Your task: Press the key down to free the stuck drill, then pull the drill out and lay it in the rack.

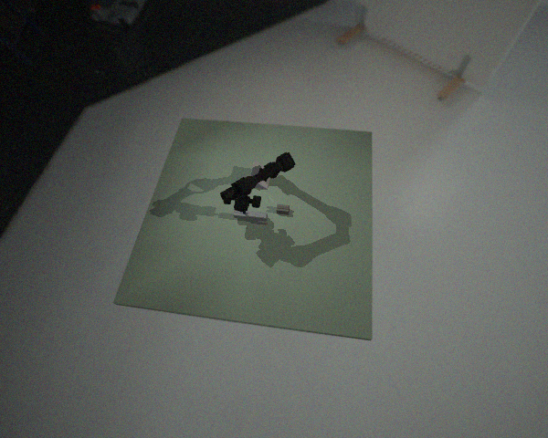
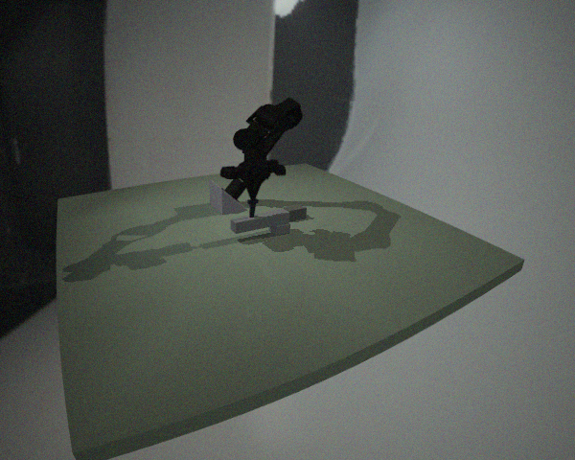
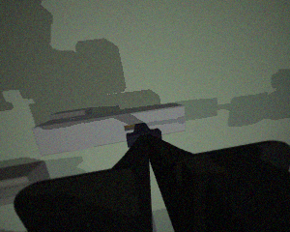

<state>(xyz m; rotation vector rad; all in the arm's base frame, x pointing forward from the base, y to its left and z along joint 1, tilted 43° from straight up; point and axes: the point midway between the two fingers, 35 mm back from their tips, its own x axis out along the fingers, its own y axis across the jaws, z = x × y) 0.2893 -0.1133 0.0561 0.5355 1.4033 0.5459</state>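
My gripper [image 1: 244, 209] [image 2: 252, 199] [image 3: 145, 139] is shut, with nothing seen between its fingers. It points down over a long pale bar [image 1: 255, 216] [image 2: 258, 223] [image 3: 87, 136]. A small dark blue piece [image 2: 252, 202] [image 3: 141, 131] is right at the fingertips, with a thin dark stem below it reaching the bar. I cannot tell whether this is the key or the drill. A tiny orange spot [image 3: 130, 128] shows beside it. The bar rests on a lower block [image 2: 280, 229], its left end raised in the exterior view. No rack can be told for certain.
A small brownish block [image 1: 282, 208] [image 2: 298, 214] [image 3: 19, 180] lies near the bar. A pale wedge [image 1: 263, 184] [image 2: 221, 200] stands behind the gripper. All are on a green board [image 1: 265, 292] [image 2: 228, 336]; the arm's shadows cross it. The picture is dark and grainy.
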